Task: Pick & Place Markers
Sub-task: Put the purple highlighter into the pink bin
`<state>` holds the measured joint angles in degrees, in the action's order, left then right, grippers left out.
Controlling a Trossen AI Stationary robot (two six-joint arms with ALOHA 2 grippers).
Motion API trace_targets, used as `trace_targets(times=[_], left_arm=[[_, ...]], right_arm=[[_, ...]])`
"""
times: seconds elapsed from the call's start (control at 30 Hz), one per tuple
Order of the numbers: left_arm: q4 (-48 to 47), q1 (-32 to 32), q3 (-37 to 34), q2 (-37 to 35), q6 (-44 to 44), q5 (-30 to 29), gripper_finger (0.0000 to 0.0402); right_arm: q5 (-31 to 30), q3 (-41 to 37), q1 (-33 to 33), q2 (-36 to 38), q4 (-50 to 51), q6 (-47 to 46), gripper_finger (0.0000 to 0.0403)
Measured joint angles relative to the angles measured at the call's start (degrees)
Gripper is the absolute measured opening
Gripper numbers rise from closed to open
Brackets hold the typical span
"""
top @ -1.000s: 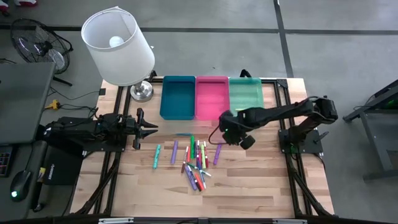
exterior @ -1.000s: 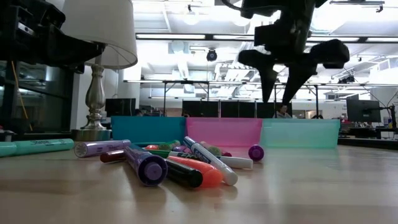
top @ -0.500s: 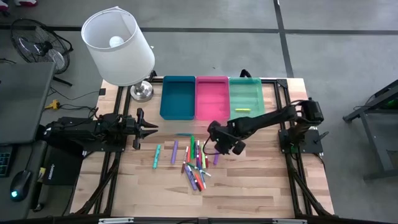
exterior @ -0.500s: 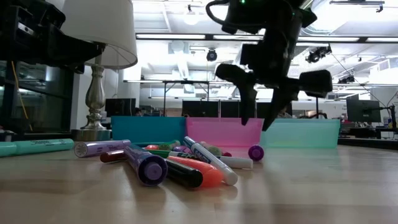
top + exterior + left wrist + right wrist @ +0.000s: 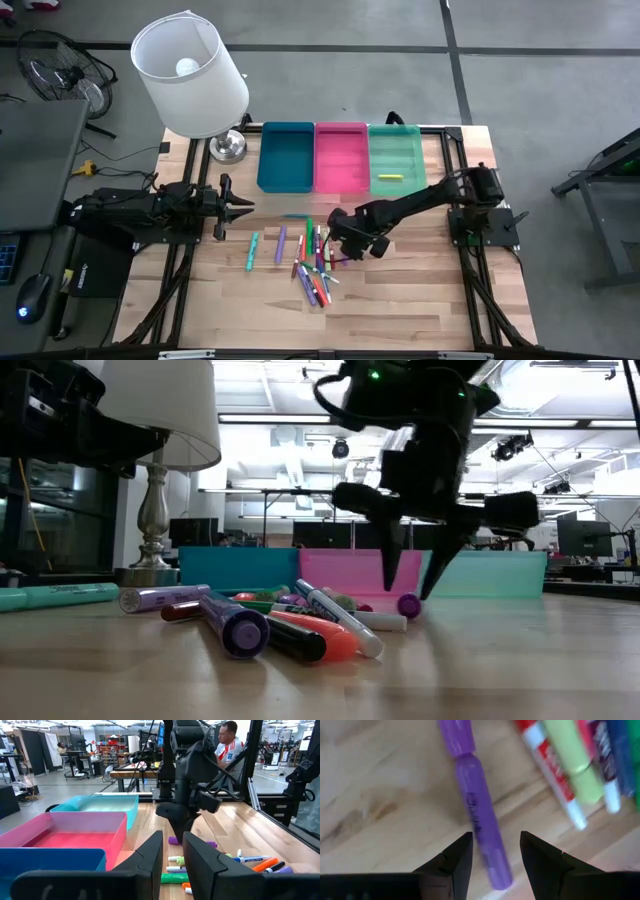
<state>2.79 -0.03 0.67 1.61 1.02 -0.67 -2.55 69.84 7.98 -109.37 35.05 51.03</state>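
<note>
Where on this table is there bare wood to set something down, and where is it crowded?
Bare wood lies along the near edge below the markers and on the right between them and the right arm's base. The blue tray looks empty. It is crowded mid-table, where the right gripper, open, straddles a purple marker. The left gripper waits at the left edge.

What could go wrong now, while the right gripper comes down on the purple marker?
The right gripper straddles the purple marker near one end, not its middle, so the marker may pivot or slip on closing. The red and green markers lie close beside it; a finger could knock them.
</note>
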Motion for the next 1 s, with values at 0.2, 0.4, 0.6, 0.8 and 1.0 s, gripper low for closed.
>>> trace_targets(times=[0.2, 0.4, 0.6, 0.8, 1.0], left_arm=[[0.02, 0.02, 0.00, 0.00, 0.00, 0.00, 0.0074], [0.00, 0.02, 0.00, 0.02, 0.00, 0.00, 0.0074], [0.02, 0.01, 0.00, 0.01, 0.00, 0.00, 0.0074], [0.02, 0.00, 0.00, 0.02, 0.00, 0.00, 0.0074], [0.02, 0.00, 0.00, 0.02, 0.00, 0.00, 0.0074]], right_arm=[[5.16, 4.28, 0.97, -3.14, 3.49, 0.04, 0.0149], [6.19, 4.58, 1.56, -5.26, 4.19, -1.27, 0.0149], [5.37, 4.62, 2.54, -5.70, 5.74, -3.02, 0.0148], [4.72, 4.55, 3.25, -5.81, 7.79, -4.44, 0.0113], [5.05, 4.53, 3.28, -5.83, 8.73, -4.66, 0.0062]])
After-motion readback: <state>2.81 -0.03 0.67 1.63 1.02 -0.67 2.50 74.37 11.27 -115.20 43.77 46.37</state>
